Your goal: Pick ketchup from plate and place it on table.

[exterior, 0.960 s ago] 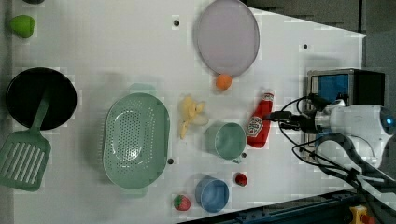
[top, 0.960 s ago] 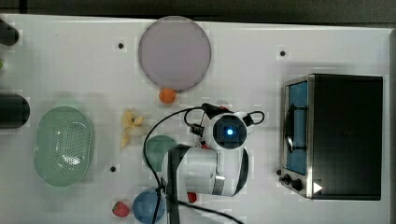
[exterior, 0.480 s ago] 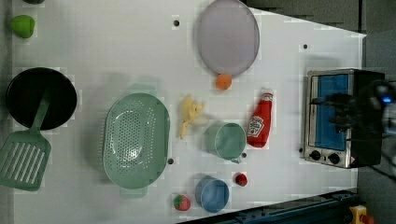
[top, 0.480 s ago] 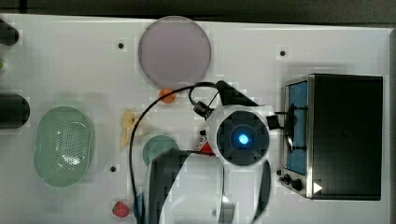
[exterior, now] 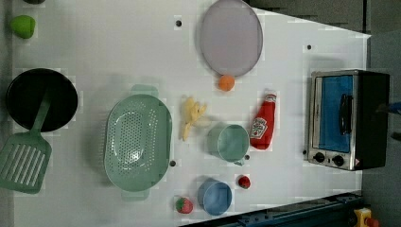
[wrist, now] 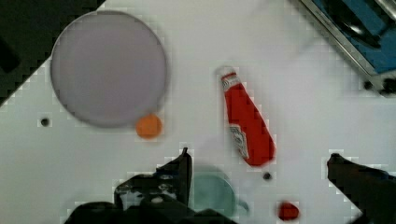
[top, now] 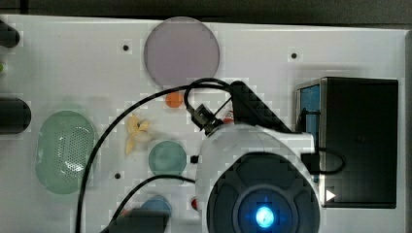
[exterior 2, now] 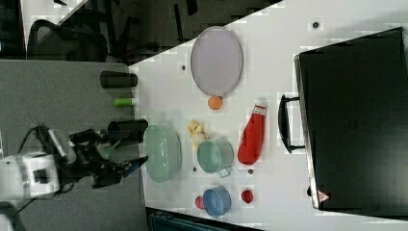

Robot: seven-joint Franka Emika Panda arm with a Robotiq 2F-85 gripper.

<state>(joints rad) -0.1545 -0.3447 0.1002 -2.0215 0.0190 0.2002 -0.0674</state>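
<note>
The ketchup [exterior: 263,121] lies flat on the white table [exterior: 118,42], btw the teal cup [exterior: 229,142] & the toaster oven [exterior: 347,118], off the plate [exterior: 231,37]. An orange ball [exterior: 226,82] touches the plate's edge. The gripper [wrist: 259,163] hangs high w/ fingers spread wide, holding nothing.

ketchup [exterior: 263,127]: glossy red plastic, white cap, printed label
plate [exterior: 231,37]: matt, smooth lilac-grey
counter [exterior: 118,42]: smooth matt white
colander [exterior: 137,142]: glossy green plastic, perforated, at 9 o'clock from the ketchup
toaster oven [exterior: 347,119]: brushed metal front, black casing
</note>
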